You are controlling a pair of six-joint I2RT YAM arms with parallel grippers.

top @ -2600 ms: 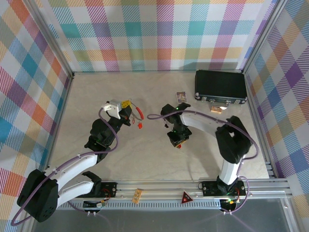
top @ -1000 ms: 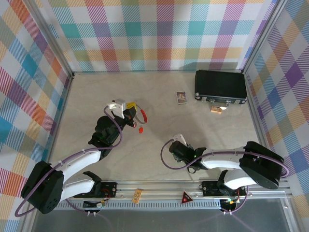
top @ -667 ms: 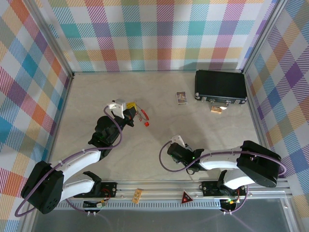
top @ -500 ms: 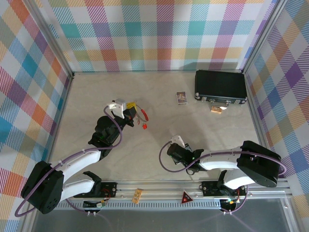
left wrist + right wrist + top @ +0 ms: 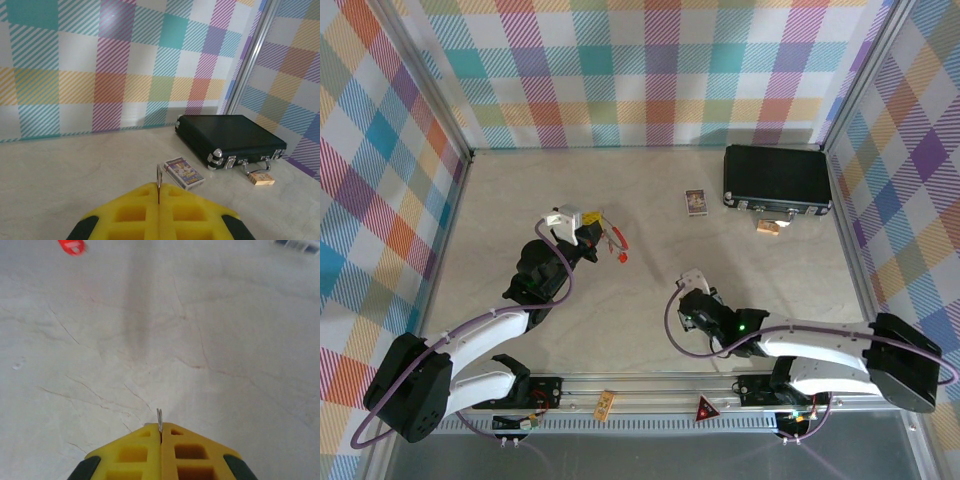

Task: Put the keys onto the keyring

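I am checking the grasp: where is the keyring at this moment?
In the top view, the keyring is left of centre, at the tip of the left gripper, with one red key just beside it.

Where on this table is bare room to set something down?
Bare: the far left corner beyond the left gripper, and the right side between the black case and the right arm. Crowded: around the keyring, and by the card and block near the case.

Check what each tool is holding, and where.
Left tool pinches the keyring by the loop's near side; right tool is shut, with nothing visibly held.
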